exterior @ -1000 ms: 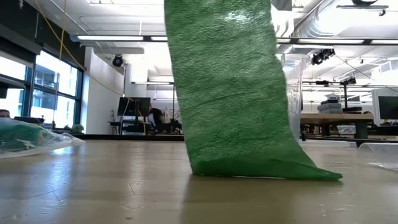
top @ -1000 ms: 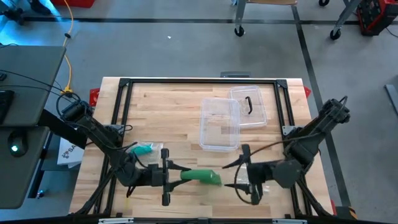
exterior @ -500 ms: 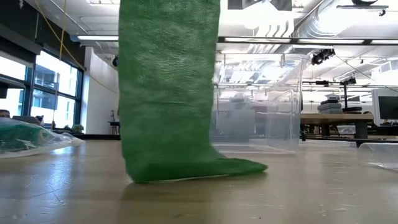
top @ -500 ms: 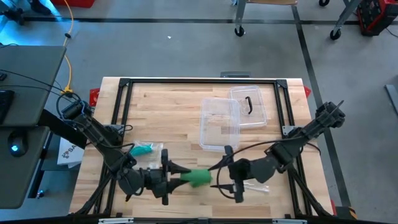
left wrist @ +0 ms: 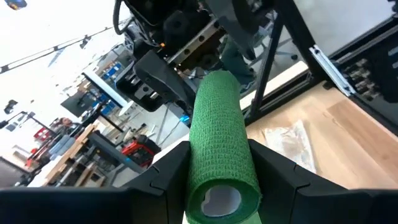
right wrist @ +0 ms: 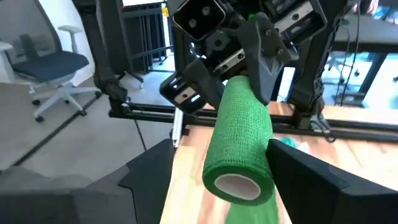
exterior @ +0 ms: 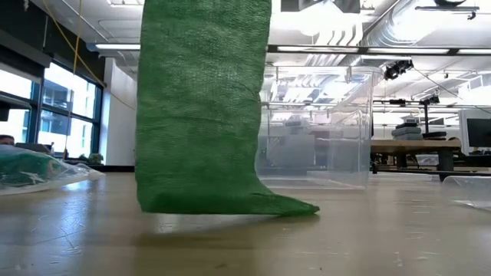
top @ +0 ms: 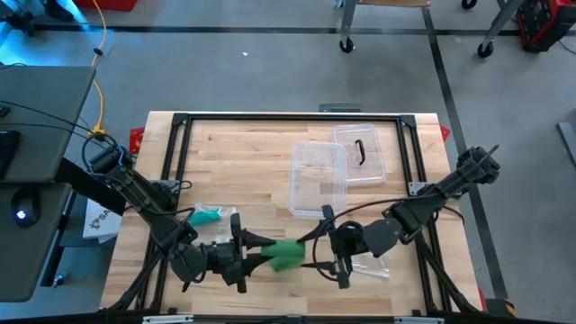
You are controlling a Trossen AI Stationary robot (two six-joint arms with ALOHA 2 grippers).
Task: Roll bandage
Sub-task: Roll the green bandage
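Bandage roll (top: 286, 255) mostly wound, clamped in left gripper (top: 255, 251); loose tail hangs to table (top: 252, 171), unrolled. Right gripper (top: 324, 252) fingers apart around roll's far end.

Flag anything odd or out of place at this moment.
The green bandage roll, held in the left gripper with the right gripper at its other end, has a loose tail hanging onto the table.

Legibility check, all four views: no text, brand, number or sign can be read. The white printed sheet (top: 97, 221) lying off the table's left edge beside the left arm carries dark lettering, but it is too small to make out (possibly a logo; not resolvable).
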